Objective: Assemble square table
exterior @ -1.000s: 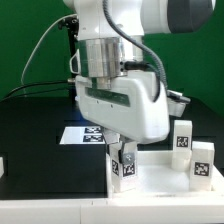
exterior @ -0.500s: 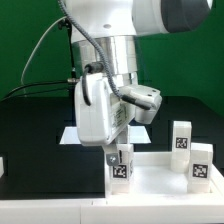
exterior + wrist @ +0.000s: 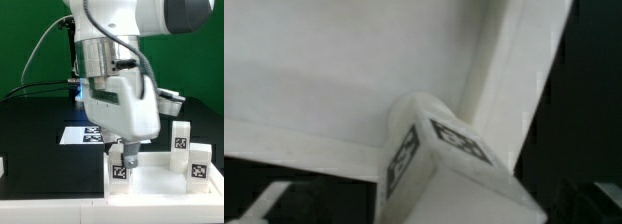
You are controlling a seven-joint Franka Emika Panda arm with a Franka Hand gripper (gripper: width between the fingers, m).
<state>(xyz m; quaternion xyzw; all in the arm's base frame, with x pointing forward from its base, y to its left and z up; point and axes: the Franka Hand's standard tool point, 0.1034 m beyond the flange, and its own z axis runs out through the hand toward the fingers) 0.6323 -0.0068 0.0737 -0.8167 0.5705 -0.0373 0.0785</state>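
1. I see the arm hanging low over the near part of the black table, its white wrist housing filling much of the exterior view.
2. The gripper points down at a leg that stands upright at the exterior view's left corner of the slab.
3. The fingers sit at the top of that leg, one on each side as far as I can make out, but I read the claw as open, not clenched on the leg.
4. In the wrist view the same leg rises toward the camera, with a tag sticker on each of two faces, and the slab spreads white behind it with a raised rim running alongside.
5. I cannot tell from either view whether the leg's foot sits in a corner hole or only rests on the slab.
6. Two more legs stand upright at the exterior view's right: one farther back, one nearer the camera, both showing tags and both well apart from the gripper.
7. The slab lies flat at the near right of the table, its far rim just in front of the marker board.
8. The marker board lies flat on the black surface behind the gripper, partly hidden by the arm.
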